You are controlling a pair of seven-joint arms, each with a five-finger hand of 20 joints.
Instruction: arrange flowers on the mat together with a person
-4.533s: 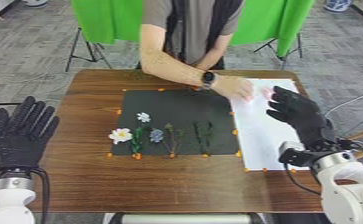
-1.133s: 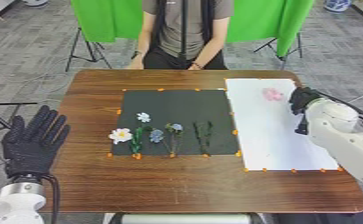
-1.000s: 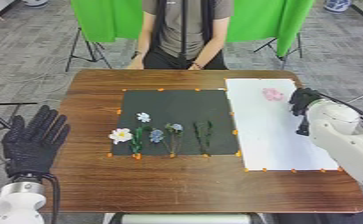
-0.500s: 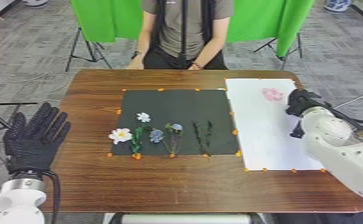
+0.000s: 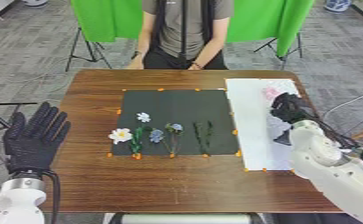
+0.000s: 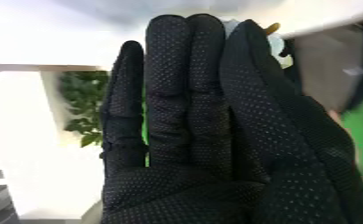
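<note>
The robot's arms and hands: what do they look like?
The left arm and right arm are white, with black cables near the wrists. The left robot hand and right robot hand wear black fabric gloves; the right one shows small pale dots.

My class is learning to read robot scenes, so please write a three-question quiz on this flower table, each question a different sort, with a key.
1. Which is nearer the pink flower?
A) left hand
B) right hand
C) the person's hands

2. True or false: The blue flowers lie on the white sheet.

3. Fill in: The large flower at the dark mat's left edge has ____ petals.

Key: 1 B; 2 false; 3 white.
</note>
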